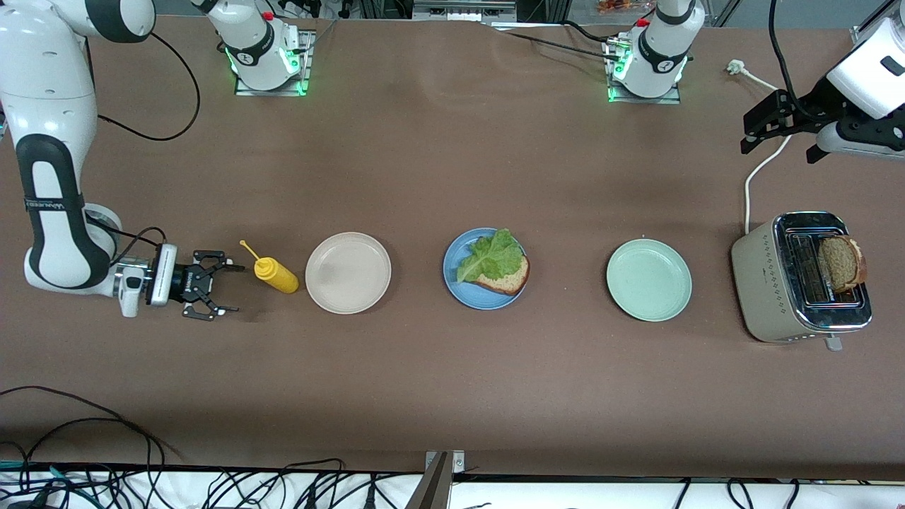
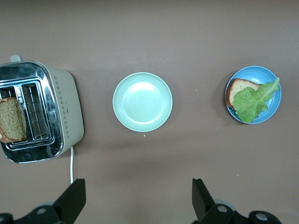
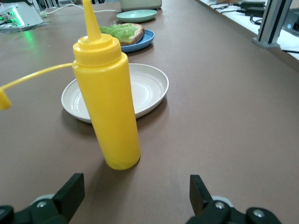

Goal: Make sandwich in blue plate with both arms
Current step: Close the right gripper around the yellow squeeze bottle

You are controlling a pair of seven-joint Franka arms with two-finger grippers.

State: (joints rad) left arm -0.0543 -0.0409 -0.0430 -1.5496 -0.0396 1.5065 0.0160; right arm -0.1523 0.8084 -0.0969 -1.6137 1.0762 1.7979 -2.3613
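With the blue plate [image 1: 463,286] as landmark: it holds bread and lettuce [image 1: 490,256], mid-table. My right gripper [image 1: 220,285] gapes by the mustard bottle [image 1: 276,275]; my left gripper [image 1: 781,136] hangs spread above the toaster's [image 1: 767,283] end.

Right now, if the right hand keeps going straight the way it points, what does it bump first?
Probably the yellow squeeze bottle: the open right hand points at it, with the beige plate next in line.
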